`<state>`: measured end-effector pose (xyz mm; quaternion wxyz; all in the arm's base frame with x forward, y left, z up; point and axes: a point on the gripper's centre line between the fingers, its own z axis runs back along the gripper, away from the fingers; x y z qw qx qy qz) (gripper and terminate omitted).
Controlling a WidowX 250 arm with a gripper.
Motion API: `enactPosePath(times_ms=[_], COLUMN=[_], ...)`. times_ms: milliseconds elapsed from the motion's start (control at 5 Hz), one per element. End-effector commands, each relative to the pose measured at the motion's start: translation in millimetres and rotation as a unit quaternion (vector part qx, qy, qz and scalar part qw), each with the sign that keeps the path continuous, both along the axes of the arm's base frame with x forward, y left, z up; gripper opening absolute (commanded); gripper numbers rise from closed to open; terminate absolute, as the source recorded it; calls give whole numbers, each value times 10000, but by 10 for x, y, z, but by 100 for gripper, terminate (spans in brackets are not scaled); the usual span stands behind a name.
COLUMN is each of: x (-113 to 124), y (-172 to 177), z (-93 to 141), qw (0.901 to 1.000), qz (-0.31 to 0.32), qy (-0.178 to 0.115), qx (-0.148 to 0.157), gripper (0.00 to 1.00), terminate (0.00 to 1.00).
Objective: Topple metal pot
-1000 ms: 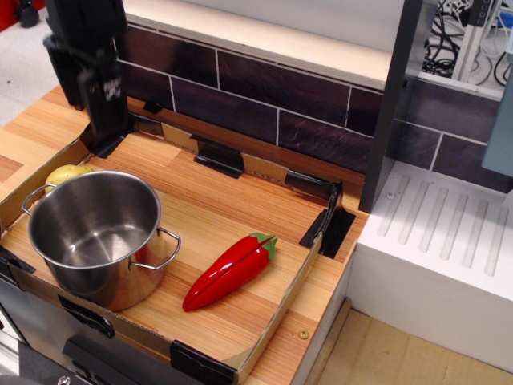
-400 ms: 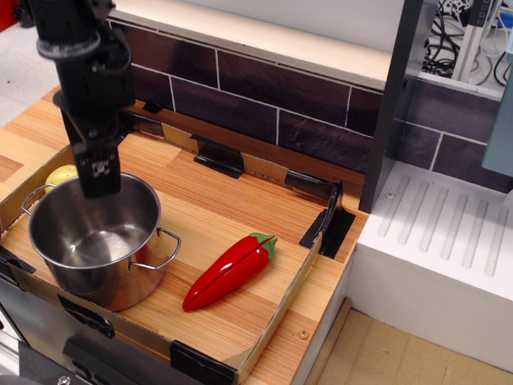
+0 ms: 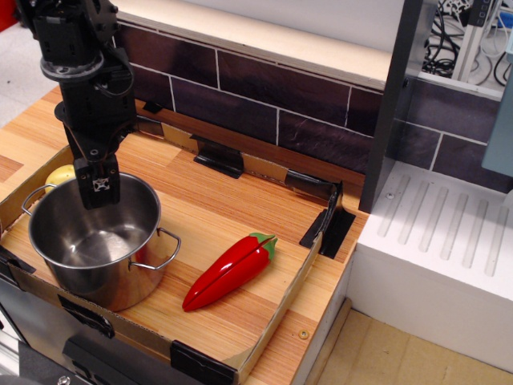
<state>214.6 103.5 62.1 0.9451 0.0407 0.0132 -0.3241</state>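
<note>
Wooden countertop boxed in by a low cardboard wall [image 3: 276, 317], dark tile backsplash behind. Shiny stainless-steel cylindrical pot [image 3: 96, 241] with wire loop handles stands upright at the front-left corner, not yet toppled. Black robot gripper [image 3: 98, 192] hangs at the pot's back rim, tip apparently just inside the mouth, probably to hook the wall and tip it. Finger opening can't be made out; grips nothing visible. Glossy red pepper [image 3: 228, 271] lies right of the pot; yellowish round item [image 3: 60, 174] sits behind it.

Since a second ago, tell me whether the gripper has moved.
Yes. The gripper has come forward from the back wall's corner bracket and down, now dipping into the metal pot at its rear rim.
</note>
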Motion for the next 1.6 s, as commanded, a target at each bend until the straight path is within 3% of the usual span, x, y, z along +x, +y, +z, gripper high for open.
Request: enactPosePath(times_ms=[0,200,400,800,1000,1200,1400], x=[43,55,58,69,87,117,143], y=[72,82,81,179,259,255,160], z=[43,29,39,407,648,802,778], qw=[9990,9993,9990,9913,9802,9520,9337], qz=[159,249,286,625,1000,1358,1424], qy=[-366,-252,-316,-1101,-1676,-2698,-3184], qx=[176,93,131,370,322,504,803], gripper=[0,0,0,0,0,0,0], terminate=[0,0,0,0,0,0,0])
